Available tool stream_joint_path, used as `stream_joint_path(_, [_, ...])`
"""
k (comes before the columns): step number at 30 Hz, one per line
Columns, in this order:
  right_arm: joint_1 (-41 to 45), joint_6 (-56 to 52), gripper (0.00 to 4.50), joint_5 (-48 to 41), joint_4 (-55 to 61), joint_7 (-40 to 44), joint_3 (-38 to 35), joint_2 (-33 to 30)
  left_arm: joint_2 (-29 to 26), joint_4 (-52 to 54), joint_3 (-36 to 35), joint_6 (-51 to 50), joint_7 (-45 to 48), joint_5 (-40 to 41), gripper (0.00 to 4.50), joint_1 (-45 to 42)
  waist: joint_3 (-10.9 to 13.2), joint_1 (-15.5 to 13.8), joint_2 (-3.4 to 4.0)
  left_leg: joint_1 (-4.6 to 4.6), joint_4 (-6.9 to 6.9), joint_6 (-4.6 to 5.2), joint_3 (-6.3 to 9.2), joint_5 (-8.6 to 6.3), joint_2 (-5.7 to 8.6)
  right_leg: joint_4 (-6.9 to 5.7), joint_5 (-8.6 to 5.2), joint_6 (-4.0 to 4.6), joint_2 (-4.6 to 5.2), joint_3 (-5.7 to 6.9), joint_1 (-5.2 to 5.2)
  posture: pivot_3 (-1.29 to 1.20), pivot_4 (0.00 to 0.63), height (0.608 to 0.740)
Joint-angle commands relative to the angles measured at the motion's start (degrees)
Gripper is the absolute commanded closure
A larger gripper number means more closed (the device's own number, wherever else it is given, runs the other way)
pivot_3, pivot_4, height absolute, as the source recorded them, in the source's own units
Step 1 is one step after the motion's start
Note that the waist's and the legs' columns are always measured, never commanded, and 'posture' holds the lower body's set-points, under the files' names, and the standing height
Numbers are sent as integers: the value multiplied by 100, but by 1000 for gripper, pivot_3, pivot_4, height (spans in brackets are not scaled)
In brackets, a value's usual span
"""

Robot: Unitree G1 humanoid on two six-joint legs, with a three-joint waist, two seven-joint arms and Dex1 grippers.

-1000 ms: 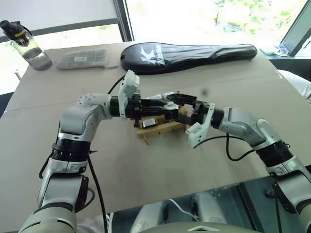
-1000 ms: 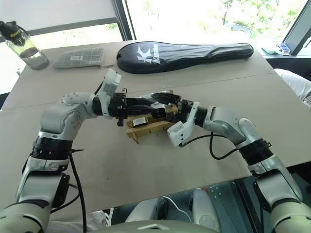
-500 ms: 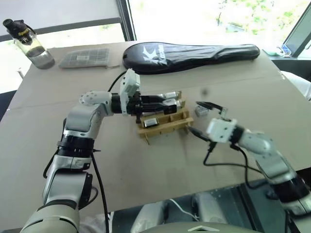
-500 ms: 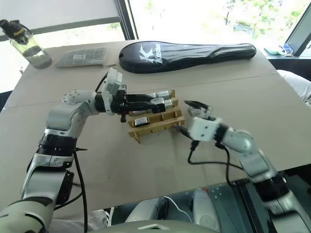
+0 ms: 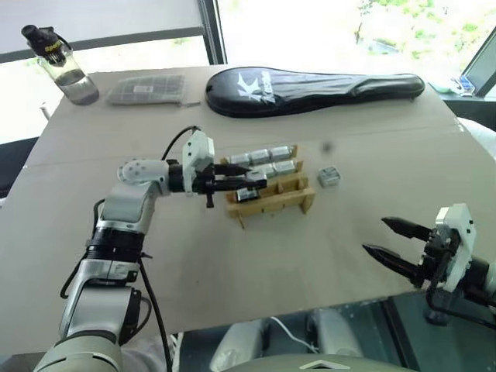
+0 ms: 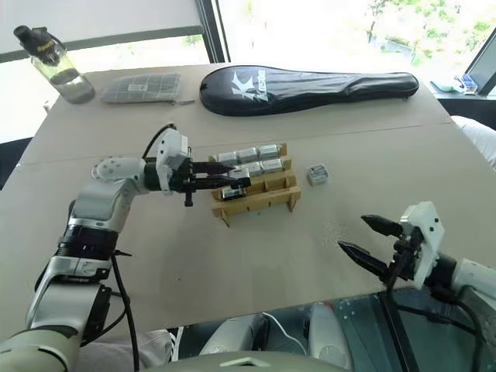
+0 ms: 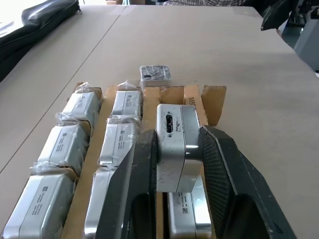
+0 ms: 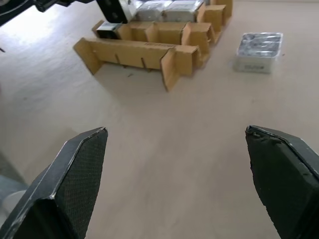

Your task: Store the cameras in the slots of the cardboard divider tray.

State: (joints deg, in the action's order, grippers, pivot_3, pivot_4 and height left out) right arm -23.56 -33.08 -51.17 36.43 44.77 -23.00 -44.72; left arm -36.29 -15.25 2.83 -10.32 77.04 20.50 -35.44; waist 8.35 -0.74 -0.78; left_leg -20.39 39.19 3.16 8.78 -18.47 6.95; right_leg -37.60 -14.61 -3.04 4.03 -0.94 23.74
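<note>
Bright windows run behind a wide bench (image 5: 325, 256) covered in brown cardboard sheet. Along its far edge lies a long black racket case (image 5: 310, 82) with white lettering; to its left sit a grey gridded flat pouch (image 5: 146, 89) and, at the corner, a clear water bottle (image 5: 66, 68) with a black cap.

Near the middle of the bench stands the cardboard divider tray (image 5: 271, 203), a tan rack with raised dividers. Its far row and middle row each hold three wrapped silver-grey cameras (image 7: 67, 144); in the near row one more lies in the slot at the robot's left end, and the other near slots show bare cardboard.

Reaching in from the left over the tray, the left gripper (image 7: 177, 164) has its jaws clamped on one camera (image 7: 175, 144), pinching its silver sides above the near row, the face with a small port turned toward the wrist camera.

Down at the bench's near right edge, well apart from the tray, the right gripper (image 5: 387, 240) hangs with its jaws spread wide and nothing between them.

One loose camera (image 5: 328, 176) lies flat on the bench just right of the tray, near it but apart.
</note>
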Motion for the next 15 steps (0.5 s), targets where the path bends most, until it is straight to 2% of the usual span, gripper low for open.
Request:
stream_joint_path(1, [-224,505,99,40,-167,786,-462,54,53,193,-119,84,-40,103,3801,54,0,-10,0,0,0,0,1,0,0,0,0,0,0,0,0,0,150,740])
stream_joint_path(7, [-427,849,99,363,-362,1536,-508,-74,118,436,-98,-116,-116,156,3801,189,-1,-7,-1,0,3,2,3,-1,3,1,0,0,2,3,-1,0,150,740])
stream_joint_path(15, [-107,1041,99,258,-534,1775,-477,122,242,498,31,-220,-307,36,3801,322,-1,-12,-1,1,3,2,3,-1,3,0,0,0,3,3,-3,0,150,740])
